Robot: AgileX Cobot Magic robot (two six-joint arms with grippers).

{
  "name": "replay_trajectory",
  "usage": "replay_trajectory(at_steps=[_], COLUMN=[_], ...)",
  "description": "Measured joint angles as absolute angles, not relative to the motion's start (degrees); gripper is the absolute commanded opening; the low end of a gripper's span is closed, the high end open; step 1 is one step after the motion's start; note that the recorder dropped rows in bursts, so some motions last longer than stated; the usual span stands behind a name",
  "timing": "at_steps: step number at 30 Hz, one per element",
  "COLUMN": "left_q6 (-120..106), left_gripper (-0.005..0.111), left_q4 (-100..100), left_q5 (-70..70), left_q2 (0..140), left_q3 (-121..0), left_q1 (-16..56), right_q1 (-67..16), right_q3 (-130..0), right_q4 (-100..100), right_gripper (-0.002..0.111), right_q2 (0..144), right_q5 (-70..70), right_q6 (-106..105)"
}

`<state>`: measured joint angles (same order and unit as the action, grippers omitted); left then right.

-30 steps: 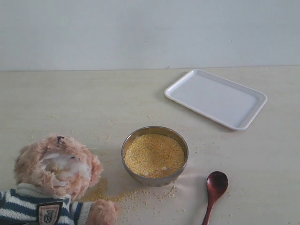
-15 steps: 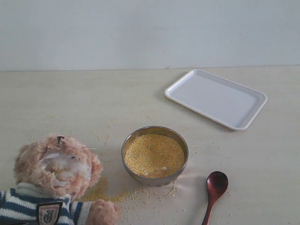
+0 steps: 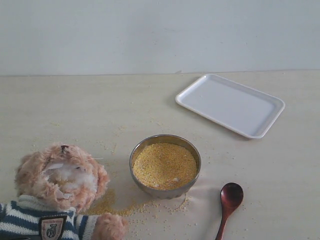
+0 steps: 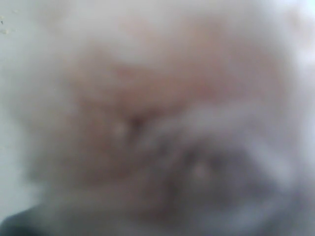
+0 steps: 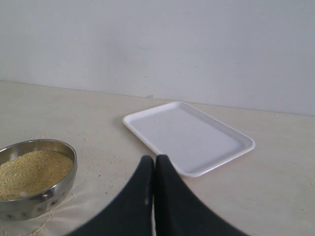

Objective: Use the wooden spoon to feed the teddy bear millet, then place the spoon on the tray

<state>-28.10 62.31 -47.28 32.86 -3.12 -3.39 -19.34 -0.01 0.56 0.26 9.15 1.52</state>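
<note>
On the bench, wooden spoon lies just right of the steel bowl of millet; tray beyond. My right end effector is pressed together, empty. My left end effector: can't tell, only blurred teddy bear fur.

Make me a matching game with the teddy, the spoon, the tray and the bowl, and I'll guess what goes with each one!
Things:
1. teddy bear
2. wooden spoon
3. tray
4. steel bowl

Clues:
A. dark brown, lying to the right of the steel bowl
B. holds yellow millet
C. wears a striped sweater
D. white, at the back right

Right pairs: 1-C, 2-A, 3-D, 4-B.
</note>
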Motion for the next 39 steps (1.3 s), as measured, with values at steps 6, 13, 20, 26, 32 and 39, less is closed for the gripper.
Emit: replay_trajectory(at_steps=[6,13,20,26,32,39], left_q6=[-28.10,-28.10,-28.10,-28.10,-28.10,-28.10], left_gripper=[0.005,0.005,0.005,0.005,0.005,0.005], left_q4=[62.31,62.31,62.31,62.31,62.31,62.31], left_q5=[-47.28,-47.28,-47.28,-47.28,-47.28,-47.28], left_q2=[32.86,32.86,32.86,32.86,32.86,32.86], left_q3=[-3.12,-3.12,-3.12,-3.12,-3.12,-3.12], left_q1=[-3.39,-3.39,-3.39,-3.39,-3.39,-3.39], right_q1=[-19.34,-19.34,-19.53,-25.88,-40.50,-57.16], right_q3=[-0.01,-0.01,-1.37,-14.42,-25.64,-34.93], right_q4=[-3.61,-17.48,-11.54,19.03,32.81,28.53], right_gripper=[0.000,0.000,0.000,0.000,0.018,0.019], right_q2=[0.26,0.26,0.26,1.87,15.19,37.85], right_q5=[6.28,-9.93,-11.19,-6.00,13.40,39.11], right_q6=[6.76,28.20,45.20,62.99,56.63,38.55])
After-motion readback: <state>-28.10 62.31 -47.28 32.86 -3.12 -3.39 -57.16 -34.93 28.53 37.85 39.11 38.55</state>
